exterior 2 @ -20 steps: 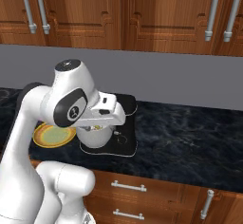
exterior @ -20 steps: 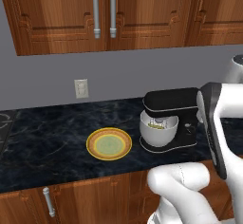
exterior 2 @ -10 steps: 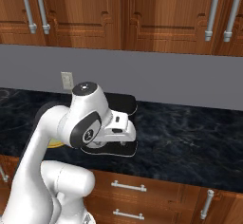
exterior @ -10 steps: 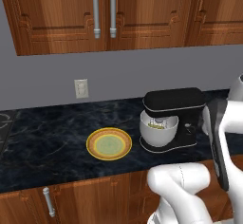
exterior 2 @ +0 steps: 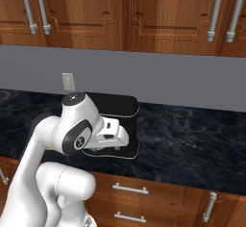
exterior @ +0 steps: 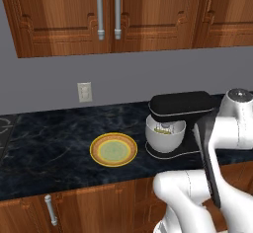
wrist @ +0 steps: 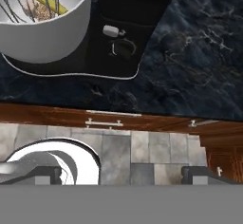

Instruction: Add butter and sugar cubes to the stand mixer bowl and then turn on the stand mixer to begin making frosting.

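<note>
1. I see the stand mixer [exterior: 180, 121] standing on the dark marbled bench [exterior: 54, 150], its black head level over the stand mixer bowl [exterior: 165, 134].
2. In the hand view the bowl sits at the upper left on the mixer's flat black base, with the wire whisk [wrist: 28, 0] hanging inside it.
3. The butter [wrist: 46, 1] lies inside the bowl as a thin yellow stick, slanting behind the whisk wires.
4. Beside it in the bowl there is a pale beige clump that I take for the sugar cubes [wrist: 42, 11] (too small for me to count them).
5. The claw [wrist: 126, 174] is spread wide and grips nothing; its two dark tips stand far apart at the bottom of the hand view, off the bench edge and above the tiled floor [wrist: 142, 156].
6. On the mixer's base, right of the bowl, I can make out a small pale switch [wrist: 111, 30] and a dark round knob [wrist: 124, 48] next to it.
7. A yellow plate [exterior: 113, 149] with an orange rim lies on the bench left of the mixer, near it but apart.
8. A wall outlet [exterior: 85, 92] sits on the grey wall behind, under the wooden cabinets [exterior: 106, 15].
</note>
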Available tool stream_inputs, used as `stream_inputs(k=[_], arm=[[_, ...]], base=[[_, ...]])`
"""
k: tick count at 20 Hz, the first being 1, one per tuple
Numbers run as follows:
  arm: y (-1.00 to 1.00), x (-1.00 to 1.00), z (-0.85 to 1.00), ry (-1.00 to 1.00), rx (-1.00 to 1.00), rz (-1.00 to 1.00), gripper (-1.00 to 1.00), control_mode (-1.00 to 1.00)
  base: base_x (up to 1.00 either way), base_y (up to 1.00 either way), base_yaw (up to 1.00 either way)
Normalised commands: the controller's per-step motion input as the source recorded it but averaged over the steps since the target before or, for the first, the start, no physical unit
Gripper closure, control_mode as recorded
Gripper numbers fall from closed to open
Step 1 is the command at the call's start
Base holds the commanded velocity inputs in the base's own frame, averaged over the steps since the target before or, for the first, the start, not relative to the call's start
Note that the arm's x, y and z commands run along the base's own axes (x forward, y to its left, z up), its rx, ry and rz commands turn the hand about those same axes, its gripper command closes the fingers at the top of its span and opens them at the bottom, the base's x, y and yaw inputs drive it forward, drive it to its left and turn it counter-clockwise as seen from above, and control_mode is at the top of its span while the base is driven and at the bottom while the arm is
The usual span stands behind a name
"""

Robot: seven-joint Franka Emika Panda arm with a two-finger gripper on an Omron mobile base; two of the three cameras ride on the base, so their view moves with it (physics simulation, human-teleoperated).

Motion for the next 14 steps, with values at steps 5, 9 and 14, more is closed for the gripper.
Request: stream_inputs(k=[5, 9, 14], arm=[[0.00, 0.46, -0.22, 0.00, -0.04, 0.00, -1.00, -1.00], [0.00, 0.29, -0.09, -0.09, -0.01, 0.00, -1.00, -1.00], [0.00, 0.26, -0.18, -0.11, -0.02, 0.00, -1.00, -1.00]], base=[[0.00, 0.00, 0.00], [0.00, 0.00, 0.00], [0.00, 0.00, 0.00]])
